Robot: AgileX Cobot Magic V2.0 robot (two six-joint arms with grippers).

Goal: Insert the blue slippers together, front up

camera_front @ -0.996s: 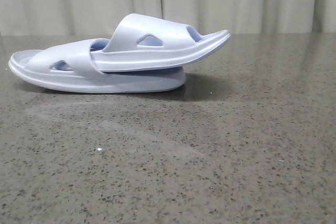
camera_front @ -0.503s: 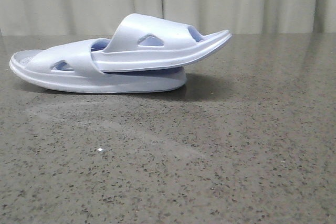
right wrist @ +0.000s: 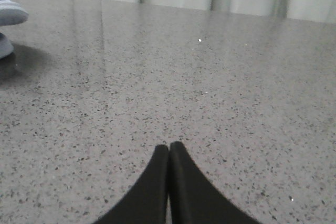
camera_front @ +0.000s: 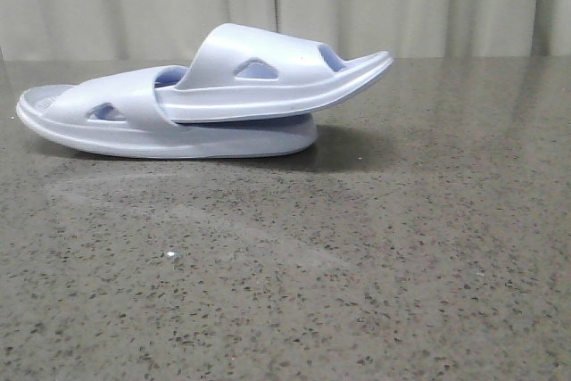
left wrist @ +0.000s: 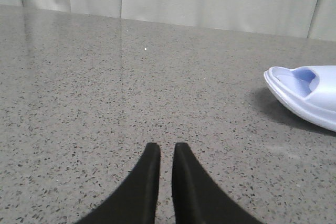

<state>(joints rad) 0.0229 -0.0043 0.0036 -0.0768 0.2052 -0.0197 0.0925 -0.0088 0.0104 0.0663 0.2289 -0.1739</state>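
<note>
Jaws: left gripper (left wrist: 166, 150) nearly closed, right gripper (right wrist: 169, 147) closed, both empty. The 2 blue slippers (camera_front: 205, 100) look nested, uppers up; task appears done, so you need only verify alignment.

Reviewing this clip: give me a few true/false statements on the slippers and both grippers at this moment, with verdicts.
1. One of the blue slippers is tucked under the other's strap. True.
2. The right gripper grips a slipper. False: it is shut on nothing, over bare table.
3. The upper slipper overhangs the lower one on the right in the front view. True.
4. The left gripper touches a slipper. False: it is apart from the slipper.
</note>
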